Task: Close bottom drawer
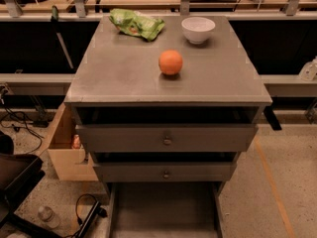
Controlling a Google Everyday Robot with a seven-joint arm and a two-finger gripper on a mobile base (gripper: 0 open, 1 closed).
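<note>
The bottom drawer [163,212] of the grey cabinet [168,78] is pulled far out toward me. Its shallow grey tray shows at the lower edge of the camera view, and it looks empty. Its front panel and knob are cut off below the frame. Above it sit the middle drawer front [148,173] and the taller top drawer front [124,139], each with a small round knob. My gripper is not in view.
On the cabinet top lie an orange [170,62], a white bowl [198,29] and a green crumpled bag [135,24]. A cardboard box [64,150] stands at the cabinet's left. A dark object [15,182], cables and a bottle [48,215] lie on the floor at the lower left.
</note>
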